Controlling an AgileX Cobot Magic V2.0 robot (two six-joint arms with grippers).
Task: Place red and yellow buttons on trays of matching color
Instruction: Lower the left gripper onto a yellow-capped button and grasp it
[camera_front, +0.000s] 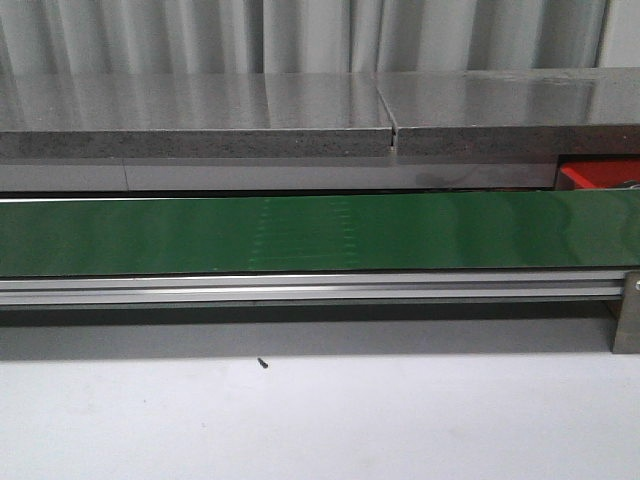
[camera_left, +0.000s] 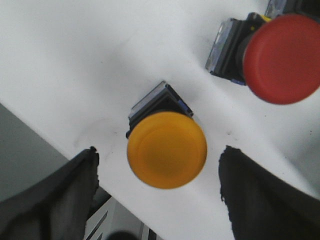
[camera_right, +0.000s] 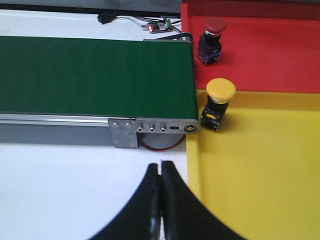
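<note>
Left gripper hangs over a white table, its two dark fingers spread wide at the lower corners of the left wrist frame. Right between them, near the centre, sits a yellow button on a black base, untouched by either finger. In the upper right of that frame is a red button, also on a dark base, well clear of the fingers.

Over to the right wrist view: the right gripper sits at the bottom centre with its jaws pressed together, nothing between them. Above it the green belt fills the upper left, ending at a metal bracket. To the right lie two trays one above the other: the red tray in the upper right holds a second red button, and the yellow tray below it holds a second yellow button, close to the belt's end. At the top edge there is a small circuit board with wires, though it is too small to read clearly.

In the front view the belt runs across the middle, and a red sliver of tray peeks out at the right edge. Neither arm shows here.
</note>
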